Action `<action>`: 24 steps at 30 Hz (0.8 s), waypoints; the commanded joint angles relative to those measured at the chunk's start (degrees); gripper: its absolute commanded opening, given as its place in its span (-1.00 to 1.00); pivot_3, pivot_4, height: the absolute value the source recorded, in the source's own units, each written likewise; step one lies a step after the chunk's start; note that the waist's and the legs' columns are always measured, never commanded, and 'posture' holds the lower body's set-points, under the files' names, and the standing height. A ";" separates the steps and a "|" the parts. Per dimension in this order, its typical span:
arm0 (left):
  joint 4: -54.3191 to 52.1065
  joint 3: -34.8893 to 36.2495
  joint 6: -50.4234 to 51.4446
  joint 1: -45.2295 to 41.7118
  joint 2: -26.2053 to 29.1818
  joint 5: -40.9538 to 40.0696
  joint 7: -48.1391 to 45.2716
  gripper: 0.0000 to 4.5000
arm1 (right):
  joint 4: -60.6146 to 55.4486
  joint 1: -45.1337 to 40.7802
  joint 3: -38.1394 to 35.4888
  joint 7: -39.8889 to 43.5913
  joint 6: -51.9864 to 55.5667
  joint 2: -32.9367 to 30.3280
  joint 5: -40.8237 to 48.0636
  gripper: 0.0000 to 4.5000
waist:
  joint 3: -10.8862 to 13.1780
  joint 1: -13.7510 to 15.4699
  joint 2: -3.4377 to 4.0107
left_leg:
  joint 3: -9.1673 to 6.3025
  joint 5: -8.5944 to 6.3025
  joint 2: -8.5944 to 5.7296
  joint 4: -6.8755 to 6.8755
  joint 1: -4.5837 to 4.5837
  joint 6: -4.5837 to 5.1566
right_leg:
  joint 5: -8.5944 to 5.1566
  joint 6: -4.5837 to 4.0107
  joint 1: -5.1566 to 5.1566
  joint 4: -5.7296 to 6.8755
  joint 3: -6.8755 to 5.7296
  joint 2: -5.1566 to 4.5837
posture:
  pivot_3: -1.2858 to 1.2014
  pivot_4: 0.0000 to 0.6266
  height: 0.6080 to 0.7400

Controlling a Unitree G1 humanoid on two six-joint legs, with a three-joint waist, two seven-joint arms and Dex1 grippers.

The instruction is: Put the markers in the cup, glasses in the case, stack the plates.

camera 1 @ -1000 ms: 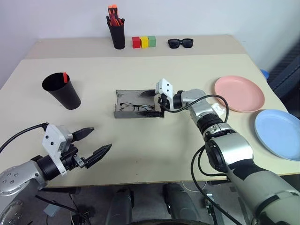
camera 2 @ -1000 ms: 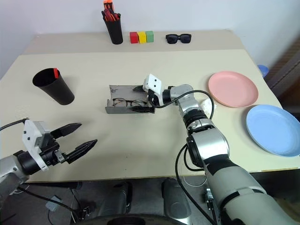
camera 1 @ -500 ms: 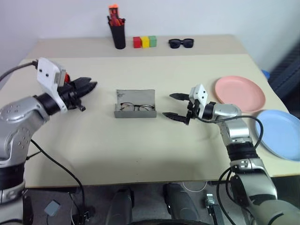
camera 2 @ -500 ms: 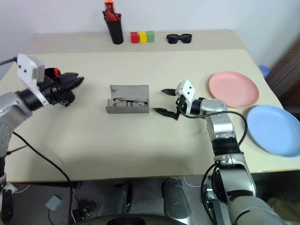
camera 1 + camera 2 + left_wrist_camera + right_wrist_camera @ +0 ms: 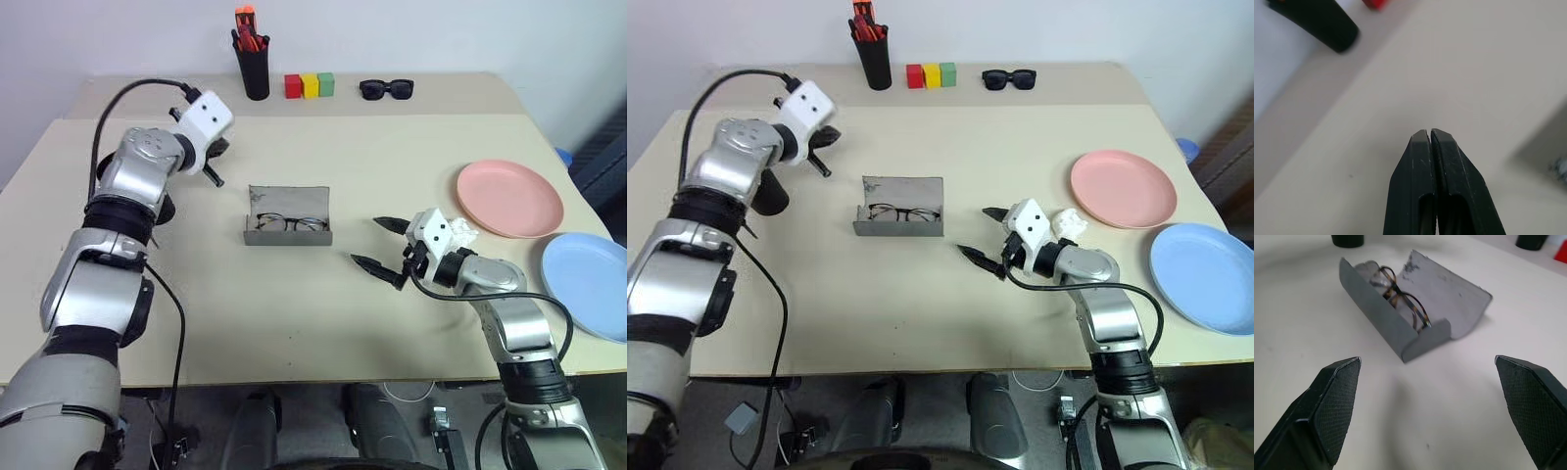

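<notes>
The grey felt oblong case [image 5: 287, 215] lies open on the tabletop [image 5: 294, 304], wire-frame glasses [image 5: 288, 224] lengthwise inside, between the closed left tool [image 5: 215, 172] and wide-open right tool [image 5: 385, 245].

Soft, even light falls from overhead, bright throughout with no hard glare. The matte beige tabletop [image 5: 323, 323] carries only faint, diffuse shadows: a pale one under the open right gripper [image 5: 384, 247] and a thin one along the near wall of the grey felt glasses case [image 5: 288, 215]. The glossy salmon-pink plate [image 5: 509, 198] shows a mild sheen. In the left wrist view the shut black fingers [image 5: 1420, 186] are sharp, while the far black cylindrical pen holder [image 5: 1317, 22] blurs. Head views stay crisp with little distortion at the edges.
</notes>
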 commanded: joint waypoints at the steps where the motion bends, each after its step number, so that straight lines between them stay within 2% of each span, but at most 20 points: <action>1: 6.20 -0.26 -4.99 -4.81 -1.92 3.75 0.05 -0.99 | -4.04 0.83 -1.11 -1.82 0.22 -0.61 1.65 1.00 | 0.00 0.11 0.00 | -0.02 0.00 0.00 0.04 -0.12 0.00 | 0.00 0.00 -0.09 0.00 -0.01 0.00 | 0.03 -0.52 1.00; 4: 9.48 0.07 -7.36 -6.23 -3.86 5.62 -0.06 -0.99 | -4.80 1.44 -0.83 -2.84 0.36 -0.78 1.96 1.00 | 0.00 0.17 0.00 | -0.04 0.00 -0.02 0.17 -0.43 0.00 | 0.02 0.03 -0.28 -0.01 -0.04 -0.05 | 0.03 -0.52 1.00; 12: 13.16 -0.46 -8.76 -5.74 -6.74 9.85 -3.37 -0.99 | -5.88 1.88 -0.29 -4.82 0.39 -1.00 2.25 1.00 | 0.00 0.04 0.00 | -0.05 0.01 -0.03 0.18 -0.42 0.00 | 0.03 0.05 -0.30 0.06 -0.05 -0.04 | 0.03 -0.52 1.00; 19: 10.46 2.14 -11.36 -3.80 -5.44 8.20 -14.87 -0.99 | -5.50 1.56 -0.28 -5.03 0.33 -1.23 2.57 1.00 | 0.00 0.12 0.00 | -0.05 0.01 -0.03 0.18 -0.43 0.00 | 0.03 0.05 -0.30 0.06 -0.05 -0.04 | 0.03 -0.52 1.00; 24: 2.35 3.94 -12.94 0.68 -1.78 5.39 -25.32 -0.99 | -4.34 0.97 -0.25 -4.93 0.05 -1.40 2.83 1.00 | 0.00 0.00 0.00 | -0.05 0.01 -0.02 0.17 -0.41 0.00 | 0.03 0.04 -0.30 0.10 -0.05 -0.04 | 0.03 -0.52 1.00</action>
